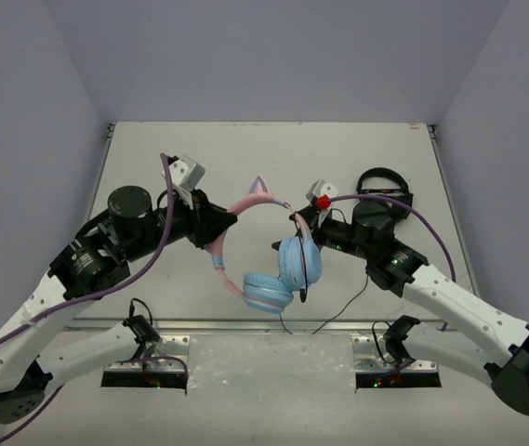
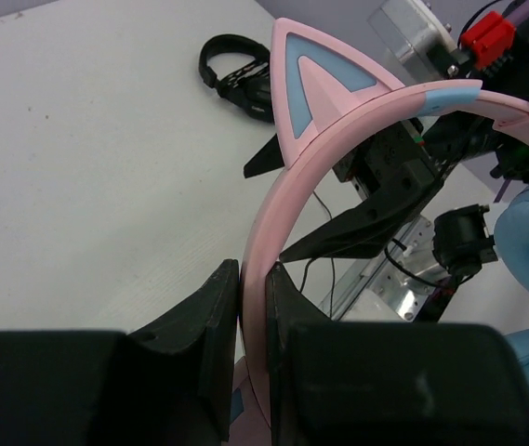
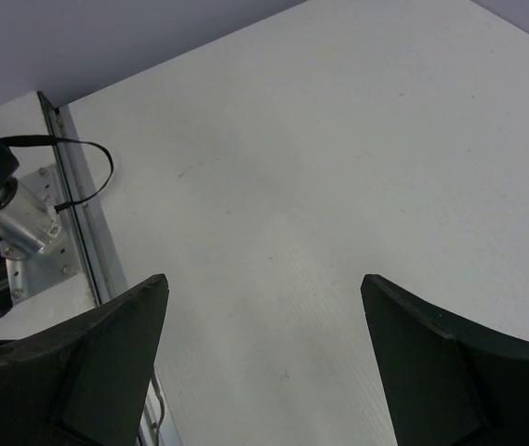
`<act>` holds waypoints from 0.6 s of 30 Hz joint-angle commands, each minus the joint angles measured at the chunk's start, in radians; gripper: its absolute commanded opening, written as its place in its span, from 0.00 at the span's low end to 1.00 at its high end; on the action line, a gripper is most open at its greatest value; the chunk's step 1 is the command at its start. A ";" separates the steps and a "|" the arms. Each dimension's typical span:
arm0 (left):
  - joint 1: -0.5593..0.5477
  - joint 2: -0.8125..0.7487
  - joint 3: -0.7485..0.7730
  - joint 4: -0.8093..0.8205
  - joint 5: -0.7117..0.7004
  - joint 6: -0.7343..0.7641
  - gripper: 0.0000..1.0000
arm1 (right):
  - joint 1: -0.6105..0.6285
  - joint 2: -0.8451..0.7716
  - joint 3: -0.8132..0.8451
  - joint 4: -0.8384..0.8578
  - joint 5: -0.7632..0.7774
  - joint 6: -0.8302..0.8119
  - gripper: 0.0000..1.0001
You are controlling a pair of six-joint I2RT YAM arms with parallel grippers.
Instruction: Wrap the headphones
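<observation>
While my left claw (image 2: 250,279) clamps the headphones' (image 1: 299,260) pink band, my right claw (image 3: 262,283) gapes wide and empty beside the earcups. The cable (image 1: 338,309) trails below them, nearer my right arm.

Smooth, satin pink plastic on the headphones (image 2: 262,251) headband; cushioned blue earcups (image 1: 299,260) faintly glossy; matt white table (image 3: 338,139); matt black plastic on the left gripper (image 2: 253,274).
</observation>
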 commanded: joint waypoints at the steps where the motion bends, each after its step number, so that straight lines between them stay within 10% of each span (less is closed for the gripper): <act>1: -0.006 -0.030 0.077 0.134 -0.054 -0.116 0.00 | -0.004 0.026 -0.003 0.142 -0.067 0.041 0.86; 18: -0.006 -0.027 0.186 0.058 -0.454 -0.360 0.01 | -0.004 -0.121 -0.170 0.219 0.171 0.147 0.95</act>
